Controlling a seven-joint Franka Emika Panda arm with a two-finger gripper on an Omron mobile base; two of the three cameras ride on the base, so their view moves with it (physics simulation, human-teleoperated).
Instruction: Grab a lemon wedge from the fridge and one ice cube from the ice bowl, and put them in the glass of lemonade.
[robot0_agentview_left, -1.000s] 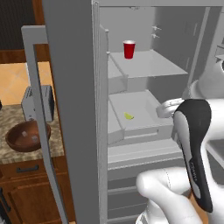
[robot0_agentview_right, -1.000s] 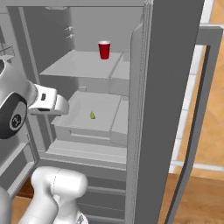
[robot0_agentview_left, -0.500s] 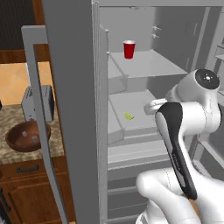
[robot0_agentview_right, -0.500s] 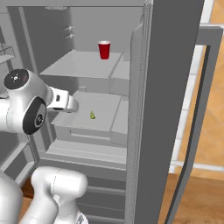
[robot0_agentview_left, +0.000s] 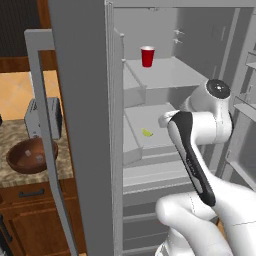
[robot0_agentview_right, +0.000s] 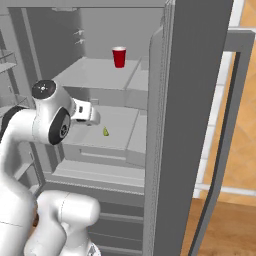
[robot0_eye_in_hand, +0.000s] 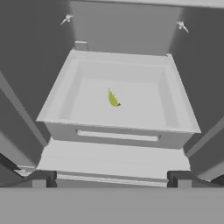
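The grey fridge (robot0_agentview_left: 82, 100) stands open. Inside it, a tiny yellow-green lemon wedge (robot0_agentview_left: 146, 132) (robot0_agentview_right: 106, 131) (robot0_eye_in_hand: 113, 98) lies on the floor of a pale tray (robot0_eye_in_hand: 118, 131) on the middle shelf. My gripper (robot0_eye_in_hand: 112, 179) (robot0_agentview_right: 95, 118) is open and holds nothing; it hovers in front of the tray, above and short of the wedge. Left of the fridge, the dark wooden ice bowl (robot0_agentview_left: 17, 162) sits on the counter with two pale ice cubes (robot0_agentview_left: 28, 152). The glass of lemonade is out of view.
A red plastic cup (robot0_agentview_left: 147, 56) (robot0_agentview_right: 119, 57) stands on the upper fridge shelf. A toaster (robot0_agentview_left: 42, 117) sits behind the bowl. The open fridge doors (robot0_agentview_right: 190, 100) flank the arm on both sides, with door racks (robot0_agentview_left: 247, 100) at the right.
The arm has reached forward, and the hand has moved in toward the middle shelf, closer to the lemon wedge. The wedge and cup have not moved.
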